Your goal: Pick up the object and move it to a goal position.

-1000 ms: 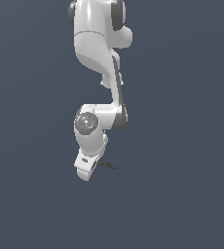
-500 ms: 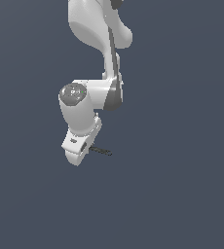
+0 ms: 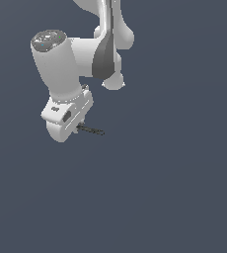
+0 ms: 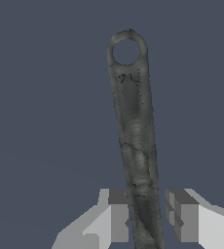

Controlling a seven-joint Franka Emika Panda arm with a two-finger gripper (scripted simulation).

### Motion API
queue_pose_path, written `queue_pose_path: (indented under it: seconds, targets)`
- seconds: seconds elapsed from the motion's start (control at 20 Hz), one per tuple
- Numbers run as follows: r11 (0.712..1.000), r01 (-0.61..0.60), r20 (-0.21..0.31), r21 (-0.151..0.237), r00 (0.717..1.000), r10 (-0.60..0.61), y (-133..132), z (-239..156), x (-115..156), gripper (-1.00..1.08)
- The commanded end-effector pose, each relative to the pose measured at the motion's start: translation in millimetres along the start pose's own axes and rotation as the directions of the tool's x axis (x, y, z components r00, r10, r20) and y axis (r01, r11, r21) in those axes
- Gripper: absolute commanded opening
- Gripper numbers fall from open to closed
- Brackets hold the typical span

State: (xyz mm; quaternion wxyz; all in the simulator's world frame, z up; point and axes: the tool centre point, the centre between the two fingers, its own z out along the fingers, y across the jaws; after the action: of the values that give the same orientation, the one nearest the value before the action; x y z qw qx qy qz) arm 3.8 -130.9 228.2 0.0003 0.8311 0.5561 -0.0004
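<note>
White Panda arm (image 3: 93, 54) filled upper left of exterior view, wrist angled down. Background plain dark blue-grey; no tabletop edge visible. Gripper (image 3: 76, 127) sat low on arm, jaws clenched on wrench (image 3: 91, 130), thin dark bar sticking out toward exterior view's right. Wrist view: wrench (image 4: 133, 131) ran lengthwise away from camera, ring end far, middle part pinched between two grey fingers (image 4: 116, 214), near end out of view. Grip near the middle left wrench overhanging on both sides. Goal position not visible.
</note>
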Motion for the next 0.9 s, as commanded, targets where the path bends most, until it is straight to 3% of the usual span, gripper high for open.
queue_pose_path:
  seconds: [0.0,0.85]
  targets:
    - [1.000,0.000,0.000,0.000,1.000,0.000,-7,-29,-12,-1.00]
    - [1.000,-0.001,-0.003,0.000,1.000,0.001,-40,-200,-85,-1.00]
